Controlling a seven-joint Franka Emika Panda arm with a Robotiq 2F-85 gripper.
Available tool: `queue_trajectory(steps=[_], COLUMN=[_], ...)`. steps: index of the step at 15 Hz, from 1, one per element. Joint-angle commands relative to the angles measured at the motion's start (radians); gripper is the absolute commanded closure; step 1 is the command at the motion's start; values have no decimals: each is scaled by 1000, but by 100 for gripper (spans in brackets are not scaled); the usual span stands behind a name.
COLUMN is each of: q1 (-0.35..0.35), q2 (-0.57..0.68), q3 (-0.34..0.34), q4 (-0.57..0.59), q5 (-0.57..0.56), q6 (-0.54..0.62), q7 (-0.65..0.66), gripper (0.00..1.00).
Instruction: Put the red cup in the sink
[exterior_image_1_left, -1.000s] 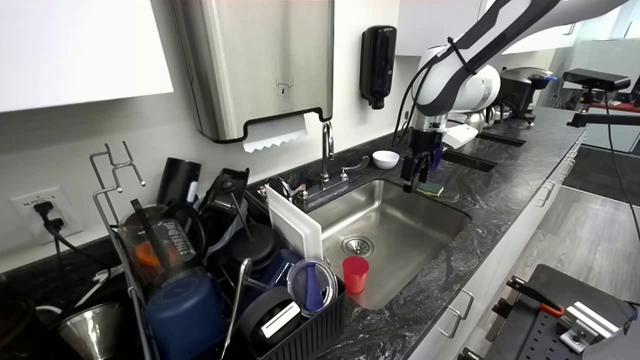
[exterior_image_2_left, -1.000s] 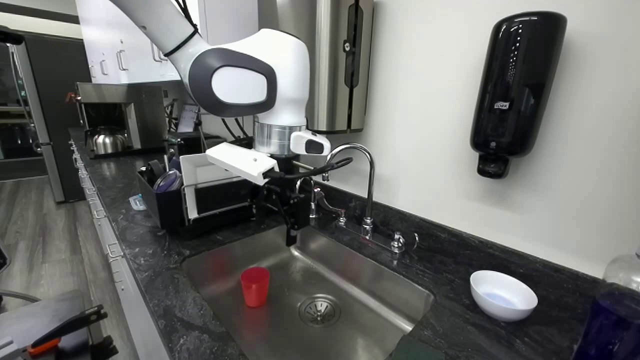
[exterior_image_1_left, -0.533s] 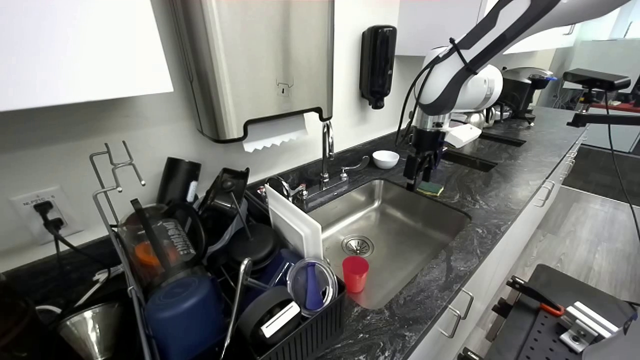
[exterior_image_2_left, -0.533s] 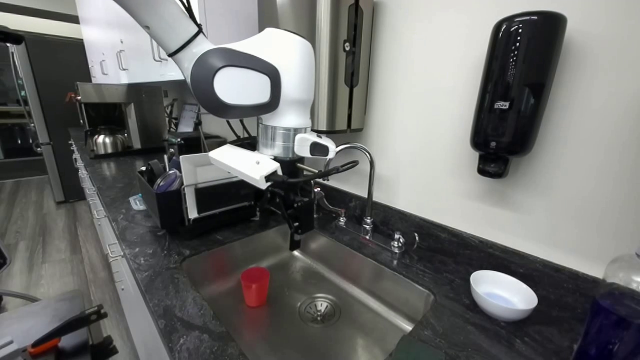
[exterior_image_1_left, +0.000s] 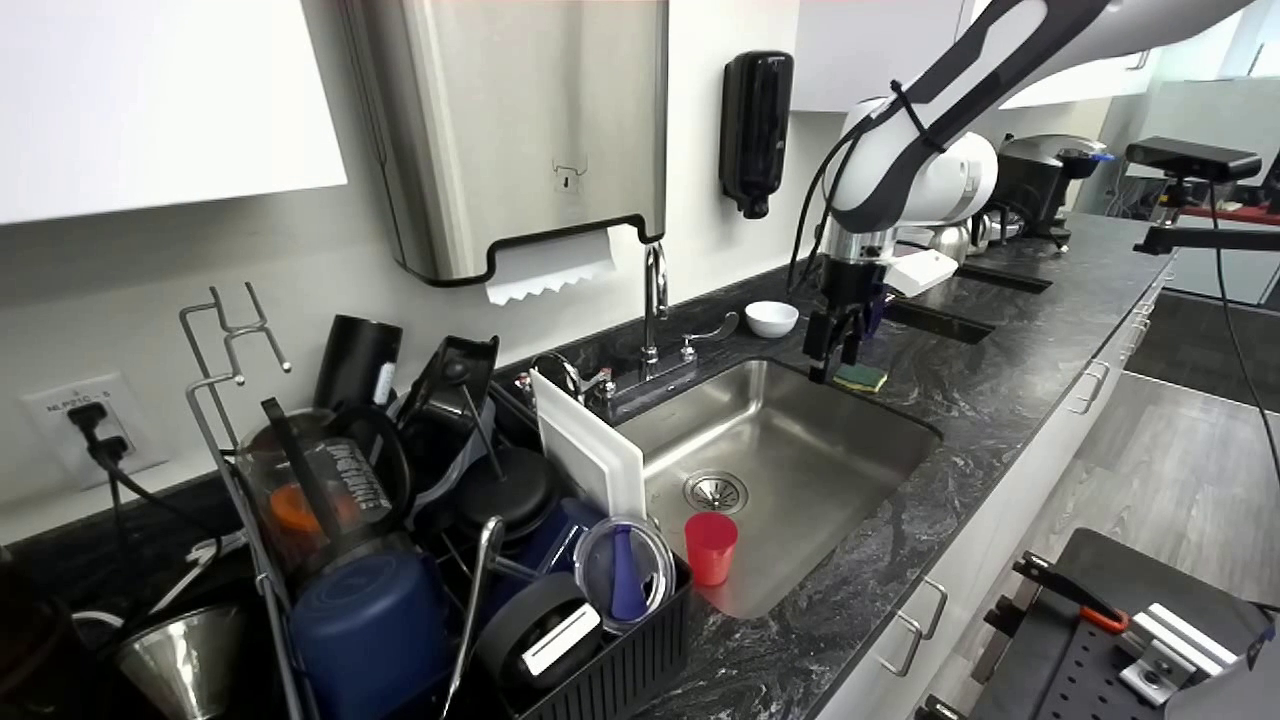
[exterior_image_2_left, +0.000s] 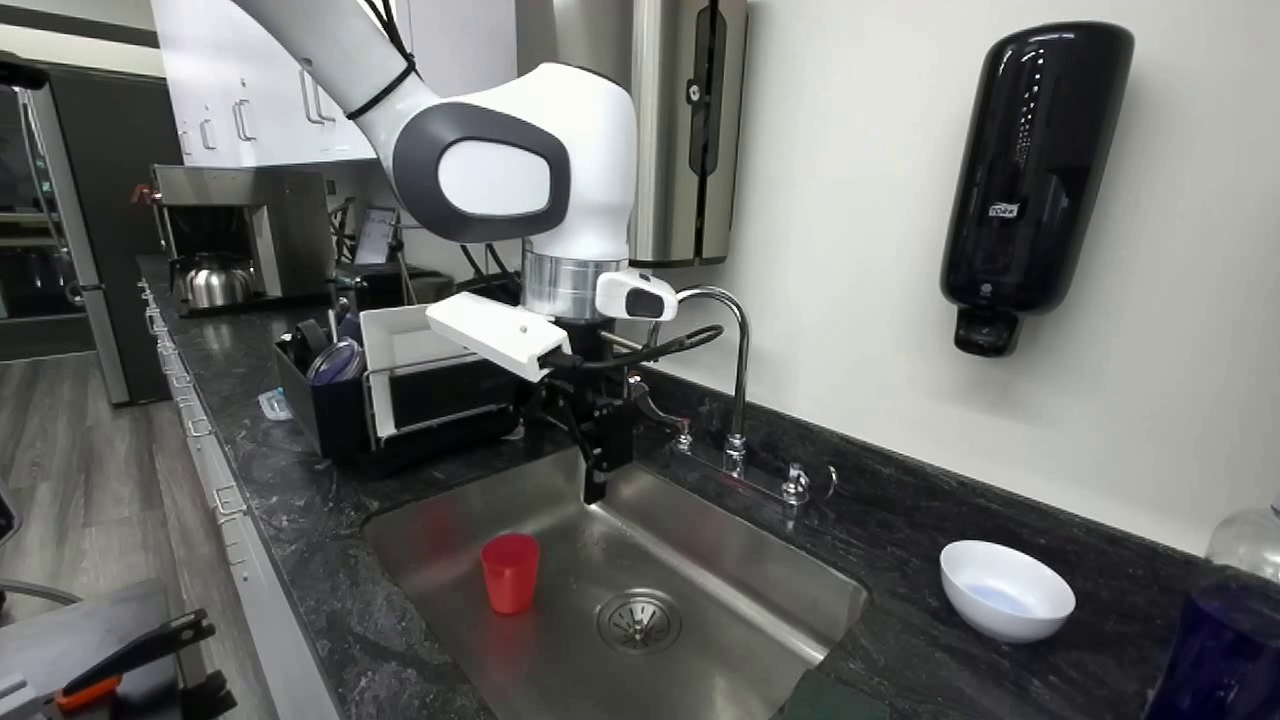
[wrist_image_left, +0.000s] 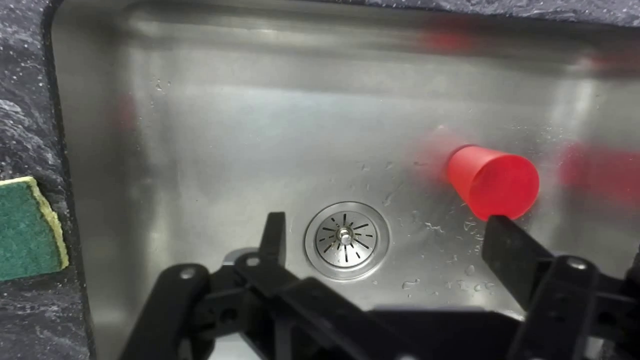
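Observation:
The red cup (exterior_image_1_left: 710, 550) stands upright on the floor of the steel sink (exterior_image_1_left: 800, 460), mouth up, off to the side of the drain. Cup (exterior_image_2_left: 510, 575) and sink (exterior_image_2_left: 570, 665) show in both exterior views. My gripper (exterior_image_1_left: 834, 362) is open and empty above the sink, apart from the cup; it also shows in an exterior view (exterior_image_2_left: 600, 480). In the wrist view the fingers (wrist_image_left: 387, 220) are wide apart with the drain (wrist_image_left: 345, 240) seen between them. The cup (wrist_image_left: 492, 182) is beyond the right fingertip, which slightly overlaps its rim in the picture.
A dish rack (exterior_image_1_left: 650, 630) packed with dishes stands at one end of the sink. The tall faucet (exterior_image_2_left: 740, 390) rises at the wall side near my gripper. A white bowl (exterior_image_2_left: 1007, 590) and a green sponge (wrist_image_left: 27, 235) lie on the counter.
My gripper has shifted slightly toward the faucet side and a little lower in an exterior view. It stays open. The red cup has not moved.

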Motion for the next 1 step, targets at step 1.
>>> queue_trajectory(steps=[1], q1=[-9], q2=[-1], q3=[10], q4=[1], q5=[-2], q6=[-3], q7=[2], gripper=[0])
